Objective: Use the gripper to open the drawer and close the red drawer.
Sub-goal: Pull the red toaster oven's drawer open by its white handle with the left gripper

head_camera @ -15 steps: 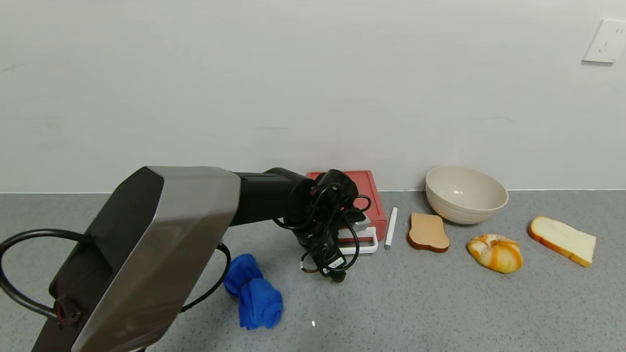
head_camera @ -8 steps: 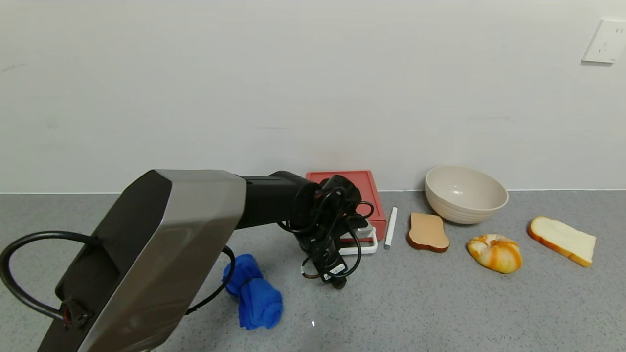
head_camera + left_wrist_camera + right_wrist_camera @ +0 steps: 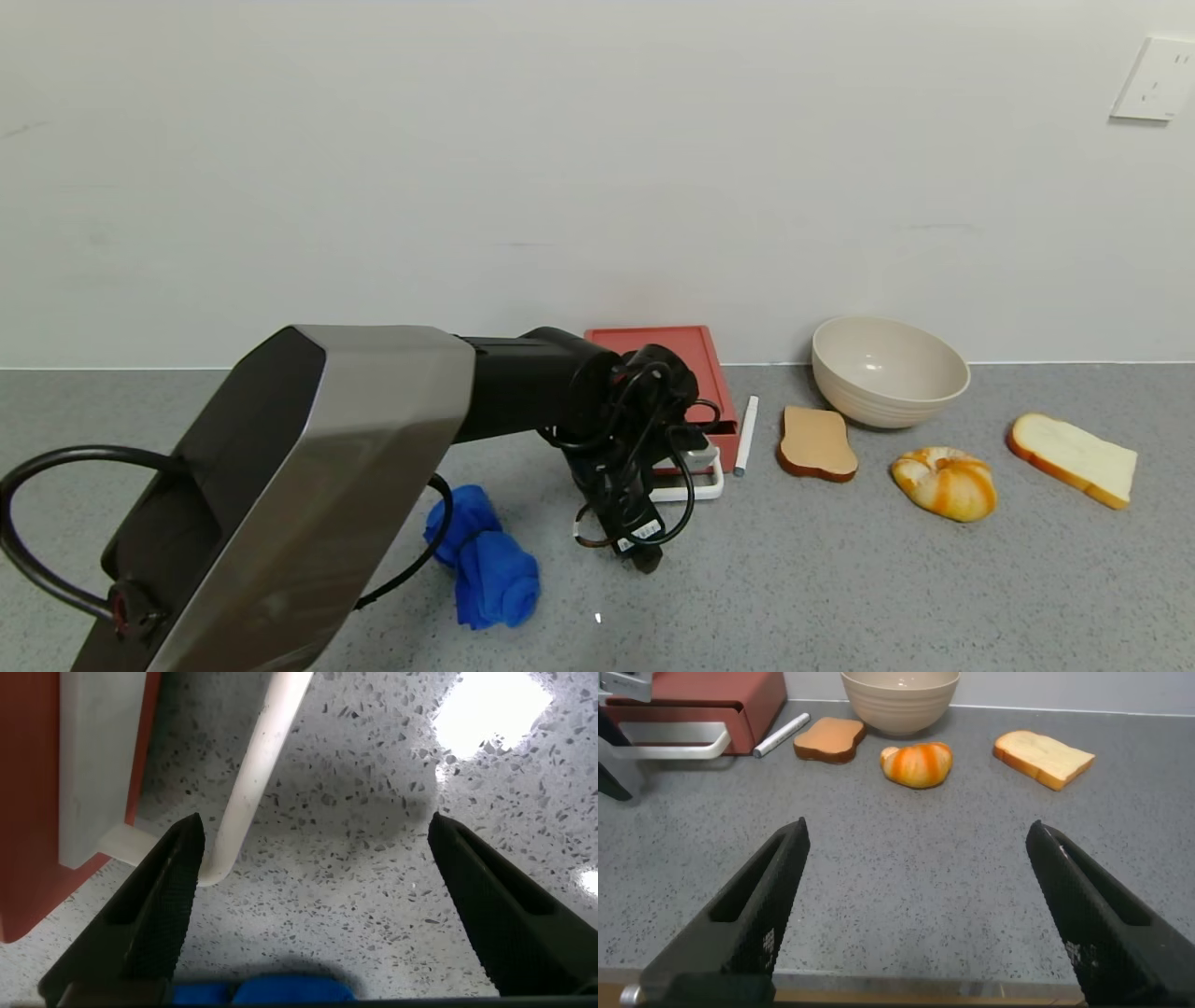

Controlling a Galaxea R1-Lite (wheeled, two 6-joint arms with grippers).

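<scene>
The salmon-red drawer (image 3: 698, 359) stands against the wall, with its white loop handle (image 3: 698, 489) facing the near side. My left gripper (image 3: 644, 553) points down at the counter just in front of the handle, and it is open. In the left wrist view the gripper (image 3: 316, 826) is open and empty. One fingertip (image 3: 177, 873) lies at the corner of the handle (image 3: 257, 765), beside the drawer (image 3: 37, 812). My right gripper (image 3: 915, 831) is open and empty over bare counter, far from the drawer (image 3: 719, 695).
A blue cloth (image 3: 485, 560) lies close to the left of the left gripper. A white pen (image 3: 745, 434), a brown toast slice (image 3: 817, 443), a cream bowl (image 3: 887, 369), a bread roll (image 3: 945, 481) and a white bread slice (image 3: 1074, 459) lie to the drawer's right.
My left gripper has moved toward the near side of the counter. The white handle has come a little nearer with it.
</scene>
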